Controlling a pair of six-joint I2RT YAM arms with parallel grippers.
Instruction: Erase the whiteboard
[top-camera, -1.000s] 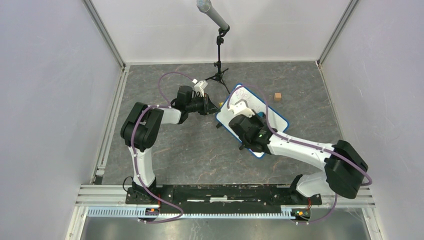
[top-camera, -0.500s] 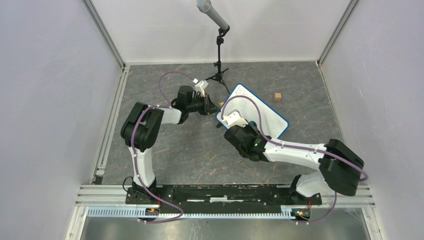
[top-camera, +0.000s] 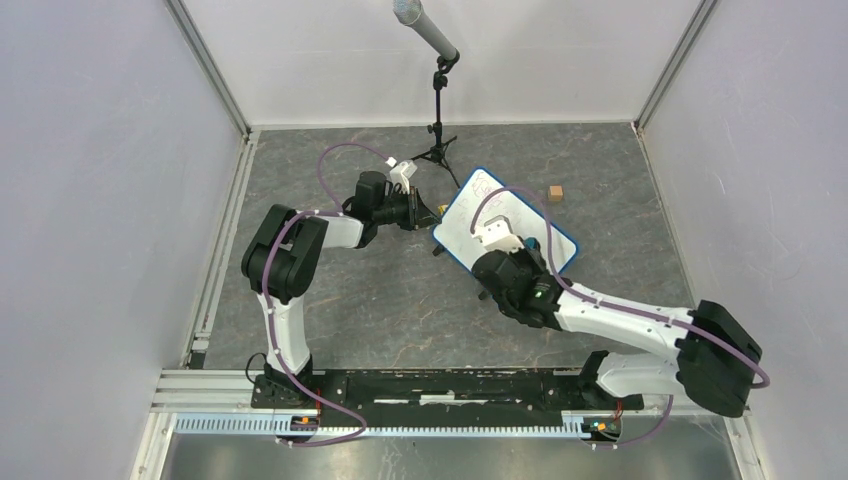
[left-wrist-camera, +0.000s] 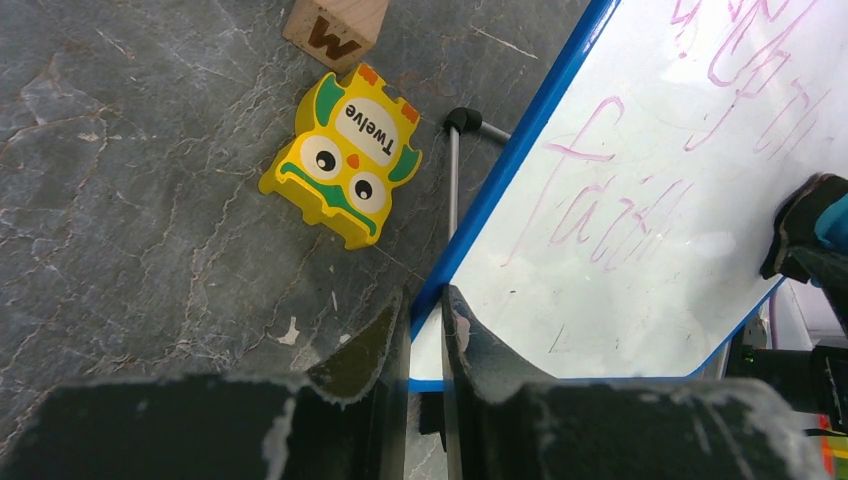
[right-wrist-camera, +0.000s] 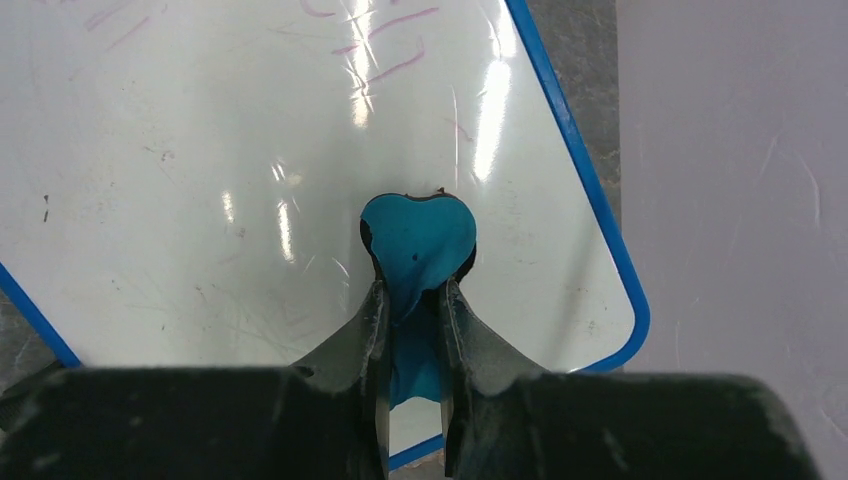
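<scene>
The whiteboard (top-camera: 463, 221) is a white board with a blue rim, lying tilted on the grey floor. Pink scribbles (left-wrist-camera: 620, 215) cover its face in the left wrist view. My left gripper (top-camera: 431, 214) is shut on the board's left edge, its jaws pinching the blue rim (left-wrist-camera: 425, 303). My right gripper (top-camera: 498, 232) is over the board's middle, shut on a blue eraser (right-wrist-camera: 418, 243) whose end is pressed to the white face (right-wrist-camera: 180, 200). Faint pink strokes (right-wrist-camera: 385, 55) show beyond the eraser. The eraser's dark end (left-wrist-camera: 808, 235) also appears at the right of the left wrist view.
A yellow owl toy (left-wrist-camera: 341, 158) marked "Twelve" and a wooden letter block (left-wrist-camera: 335, 24) lie beside the board's left rim. A thin metal leg (left-wrist-camera: 453, 175) runs under that rim. A microphone stand (top-camera: 437, 95) stands behind, and a small wooden cube (top-camera: 555, 193) lies to the right.
My right gripper slid down and left across the board with the eraser, then back to the right. The left gripper and the board stayed put.
</scene>
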